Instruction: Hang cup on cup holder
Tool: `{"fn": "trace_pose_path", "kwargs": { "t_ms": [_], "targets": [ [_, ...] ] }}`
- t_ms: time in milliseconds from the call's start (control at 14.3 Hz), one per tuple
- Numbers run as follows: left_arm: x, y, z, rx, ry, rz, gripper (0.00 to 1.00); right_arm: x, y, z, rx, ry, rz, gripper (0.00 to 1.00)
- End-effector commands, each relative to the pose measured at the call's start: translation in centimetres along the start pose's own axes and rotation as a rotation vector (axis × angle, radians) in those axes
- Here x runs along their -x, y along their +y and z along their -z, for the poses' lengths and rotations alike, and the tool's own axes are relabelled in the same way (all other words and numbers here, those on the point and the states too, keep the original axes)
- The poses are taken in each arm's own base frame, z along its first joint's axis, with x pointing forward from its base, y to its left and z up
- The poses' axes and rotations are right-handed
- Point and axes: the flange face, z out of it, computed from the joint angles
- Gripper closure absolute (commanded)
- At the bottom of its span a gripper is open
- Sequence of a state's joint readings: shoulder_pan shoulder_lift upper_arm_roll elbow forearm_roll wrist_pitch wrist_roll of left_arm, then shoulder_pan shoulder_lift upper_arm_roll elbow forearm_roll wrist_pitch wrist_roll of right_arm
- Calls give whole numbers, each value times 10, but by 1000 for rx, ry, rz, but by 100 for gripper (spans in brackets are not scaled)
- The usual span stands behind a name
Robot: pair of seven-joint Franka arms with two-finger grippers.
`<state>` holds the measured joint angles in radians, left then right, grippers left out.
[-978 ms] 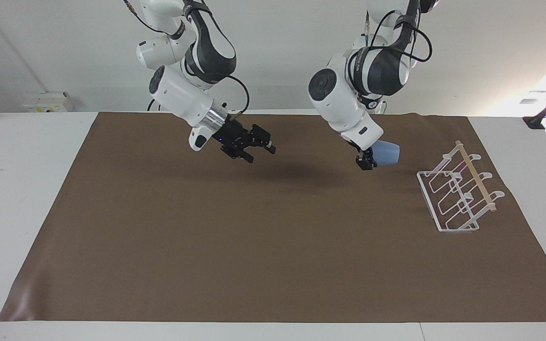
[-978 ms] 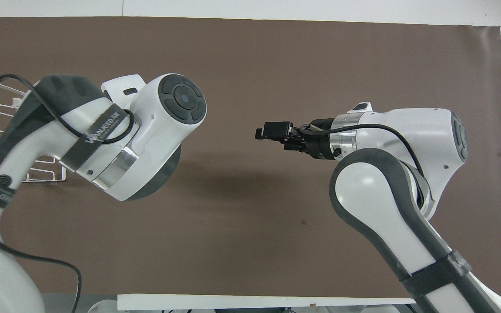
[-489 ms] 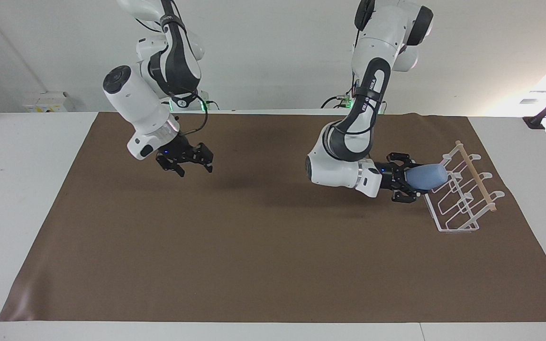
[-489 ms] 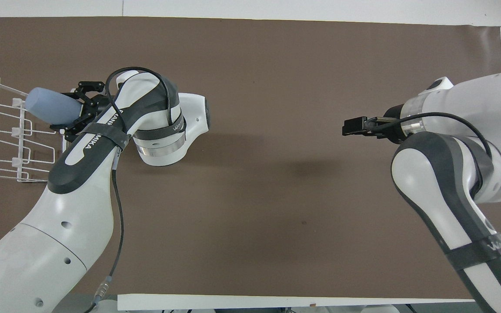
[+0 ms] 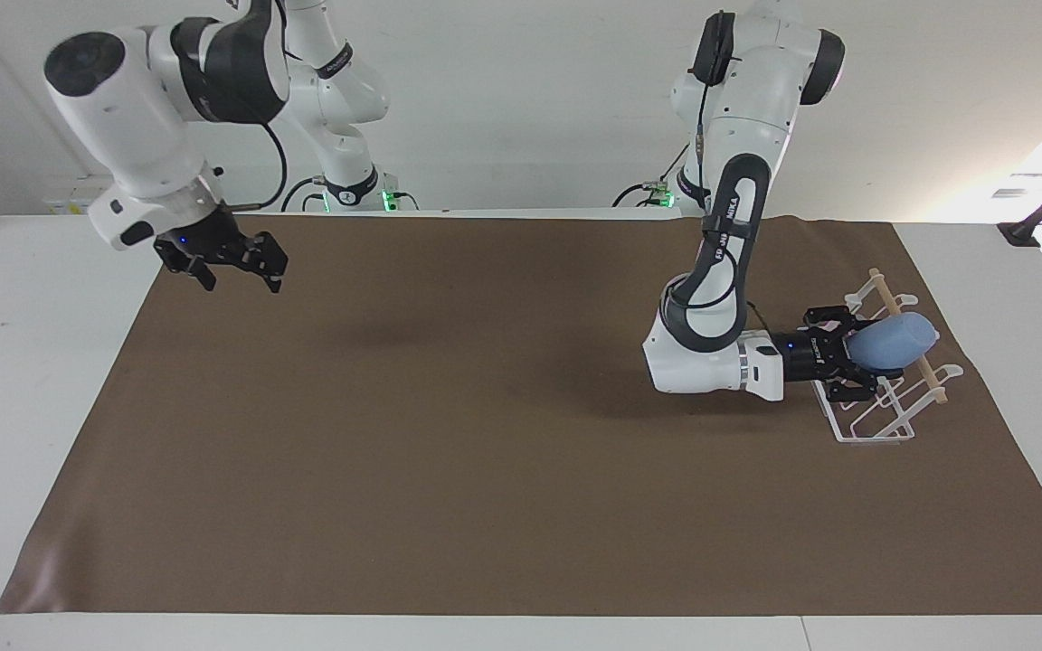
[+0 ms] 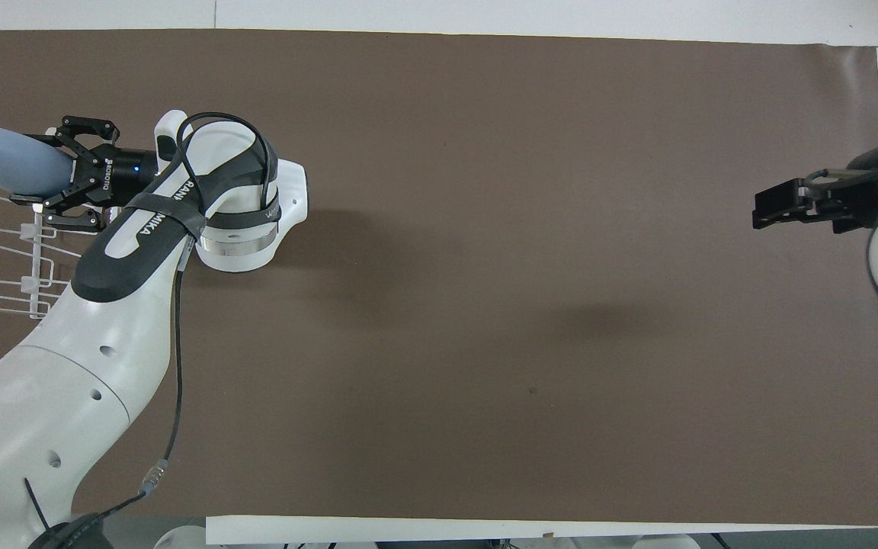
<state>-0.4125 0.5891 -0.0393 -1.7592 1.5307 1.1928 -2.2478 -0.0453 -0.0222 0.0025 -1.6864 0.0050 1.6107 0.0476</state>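
Brown mat covers the worktop (image 5: 51, 362). My left end effector (image 5: 856, 362) grasps the cup (image 5: 887, 342), long axis level, over the cup holder (image 5: 874, 429) at the overhead view's 9 o'clock edge. My right end effector (image 5: 232, 260) is moving away, fingers spread, well apart.

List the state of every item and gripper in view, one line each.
cup: lying sideways in the air, gripped by the left gripper, over the cup holder.
cup holder: standing on the brown mat, prongs bare.
left gripper: shut on the cup.
right gripper: open, holding nothing, moving away toward the mat's edge.
brown mat: spread flat.
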Motion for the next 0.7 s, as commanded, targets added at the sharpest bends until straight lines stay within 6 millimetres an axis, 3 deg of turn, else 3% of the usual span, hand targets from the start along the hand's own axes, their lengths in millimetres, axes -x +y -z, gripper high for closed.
{"fn": "trace_pose_path", "kwargs": {
  "t_ms": [0,210,489,629],
  "targets": [
    [5,-1,-5,-7,44,20,100,5,-2,28,61,-25,12,1],
    [11,1,-24,-30,48,12,100,13,-5,68,170,-8,30,1],
    [15,0,-28,-31,46,8,100,10,-6,52,146,-53,60,1],
    [18,-2,-27,-23,43,0,100,18,22,42,131,-92,52,1]
  ]
}}
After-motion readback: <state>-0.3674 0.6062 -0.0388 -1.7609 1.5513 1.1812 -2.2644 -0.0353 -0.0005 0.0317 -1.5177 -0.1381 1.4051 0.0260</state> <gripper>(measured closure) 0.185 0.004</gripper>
